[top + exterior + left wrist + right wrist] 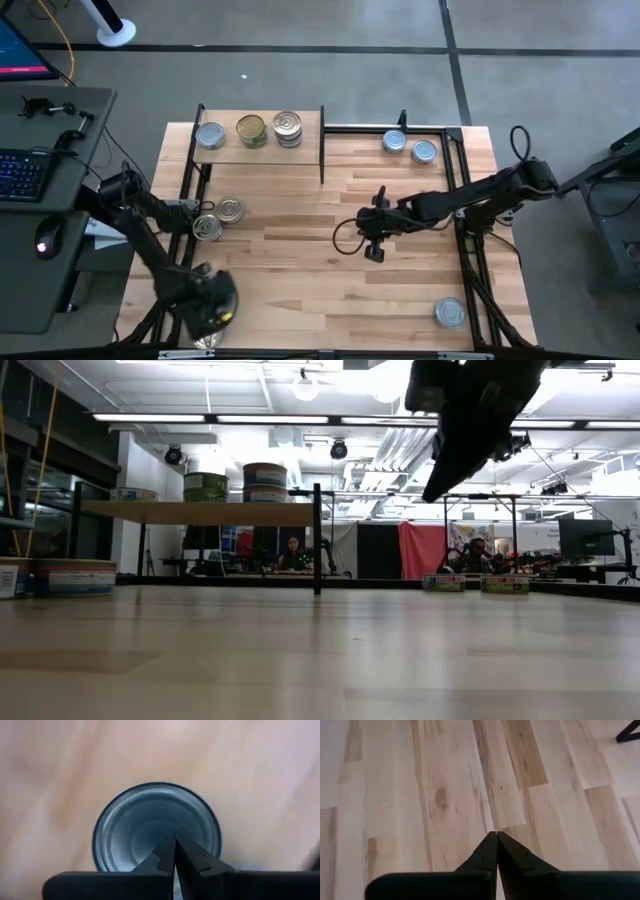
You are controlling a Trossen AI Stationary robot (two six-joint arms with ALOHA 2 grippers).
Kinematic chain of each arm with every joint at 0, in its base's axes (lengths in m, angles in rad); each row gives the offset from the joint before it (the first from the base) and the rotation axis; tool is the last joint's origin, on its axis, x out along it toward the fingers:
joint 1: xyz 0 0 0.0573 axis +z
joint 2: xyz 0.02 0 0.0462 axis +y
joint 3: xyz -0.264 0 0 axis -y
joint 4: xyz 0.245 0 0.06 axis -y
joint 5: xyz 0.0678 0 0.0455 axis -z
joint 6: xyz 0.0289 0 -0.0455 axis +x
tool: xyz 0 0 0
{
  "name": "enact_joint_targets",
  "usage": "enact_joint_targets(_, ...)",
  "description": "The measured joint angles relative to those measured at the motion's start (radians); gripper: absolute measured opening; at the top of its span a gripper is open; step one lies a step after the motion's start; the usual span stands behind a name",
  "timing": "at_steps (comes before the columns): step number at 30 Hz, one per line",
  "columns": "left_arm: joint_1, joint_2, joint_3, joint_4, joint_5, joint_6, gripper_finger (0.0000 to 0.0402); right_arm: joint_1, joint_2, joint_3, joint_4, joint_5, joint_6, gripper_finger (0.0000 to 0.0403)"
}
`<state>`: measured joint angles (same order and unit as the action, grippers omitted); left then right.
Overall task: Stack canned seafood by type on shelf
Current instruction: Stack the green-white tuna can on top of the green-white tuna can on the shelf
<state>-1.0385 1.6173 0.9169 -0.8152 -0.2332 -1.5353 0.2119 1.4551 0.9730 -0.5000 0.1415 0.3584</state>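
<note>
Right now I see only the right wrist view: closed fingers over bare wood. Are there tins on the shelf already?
Observer: Yes. The shelf carries tins in three spots, and the stack stands nearest its right end.
Operator: Any loose tins on my side?
Observer: A back tin and its neighbour sit at the far right, and a front tin sits near the front right.
Operator: And the left arm?
Observer: The left gripper is shut above a silver tin.
</note>
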Motion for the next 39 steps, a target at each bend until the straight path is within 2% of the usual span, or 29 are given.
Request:
enact_joint_targets(6, 0.206, 0.008, -0.007, 0.069, -0.274, 0.339, 0.0000, -0.005, -0.051, 0.000, -0.014, 0.000, 0.006, 0.0000)
enact_joint_targets(10, 0.378, 0.051, -0.006, 0.250, -0.357, 0.622, 0.0000, -0.005, -0.057, 0.000, -0.015, 0.000, 0.028, 0.0000)
enact_joint_targets(13, 0.508, 0.109, -0.006, 0.503, -0.317, 0.882, 0.0000, -0.004, -0.057, 0.000, -0.014, -0.001, 0.052, 0.0000)
enact_joint_targets(16, 0.620, 0.171, 0.016, 0.706, -0.183, 1.137, 0.0000, -0.004, -0.059, 0.000, -0.012, -0.004, 0.075, 0.0000)
enact_joint_targets(19, 0.701, 0.150, 0.113, 0.682, -0.056, 1.230, 0.0000, -0.002, -0.068, 0.000, -0.008, -0.005, 0.096, 0.0000)
enact_joint_targets(22, 0.732, 0.073, 0.178, 0.499, 0.013, 1.302, 0.0000, -0.002, -0.074, 0.000, -0.005, -0.021, 0.106, 0.0000)
enact_joint_targets(25, 0.719, -0.016, 0.165, 0.282, 0.023, 1.308, 0.0000, -0.002, -0.076, 0.000, -0.003, -0.041, 0.121, 0.0000)
enact_joint_targets(29, 0.661, -0.159, 0.064, 0.093, 0.041, 1.150, 0.0000, -0.002, -0.076, 0.000, 0.002, -0.056, 0.132, 0.0000)
enact_joint_targets(35, 0.504, -0.349, -0.122, -0.047, 0.142, 0.743, 0.0000, -0.002, -0.076, 0.000, 0.018, -0.056, 0.113, 0.0000)
enact_joint_targets(39, 0.399, -0.411, -0.211, -0.051, 0.168, 0.638, 0.0000, -0.002, -0.076, 0.000, 0.024, -0.034, 0.109, 0.0000)
